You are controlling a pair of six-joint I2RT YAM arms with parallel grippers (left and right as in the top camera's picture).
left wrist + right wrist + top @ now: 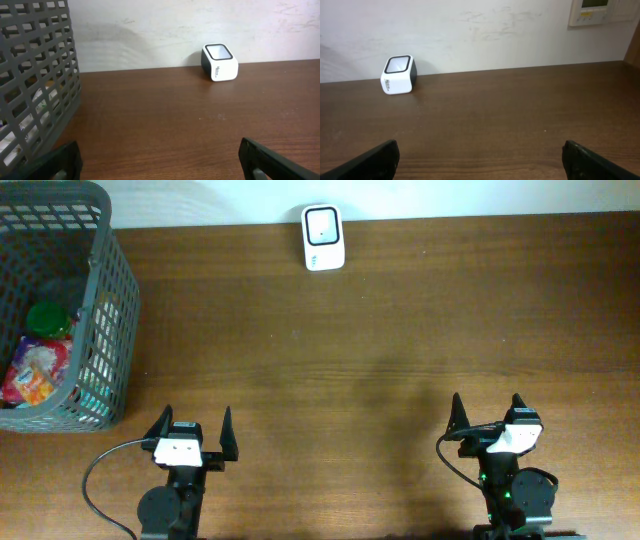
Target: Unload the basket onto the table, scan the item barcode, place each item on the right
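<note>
A white barcode scanner (323, 237) with a dark window stands at the table's far edge; it also shows in the left wrist view as the scanner (219, 62) and in the right wrist view as the scanner (398, 74). Items lie inside the grey basket (108, 320) at the far left: a red and white packet (38, 370) and a green-lidded thing (47, 317). No barcode is visible. My left gripper (192, 430) stands open near the front edge, right of the basket. At the front right my right gripper (487, 414) is open too. Neither holds anything.
The basket wall (35, 75) fills the left of the left wrist view, close to the left fingertip (65, 157). A white wall runs behind the table, with a wall panel (592, 11) at the upper right. Brown wooden tabletop (380, 350) lies between grippers and scanner.
</note>
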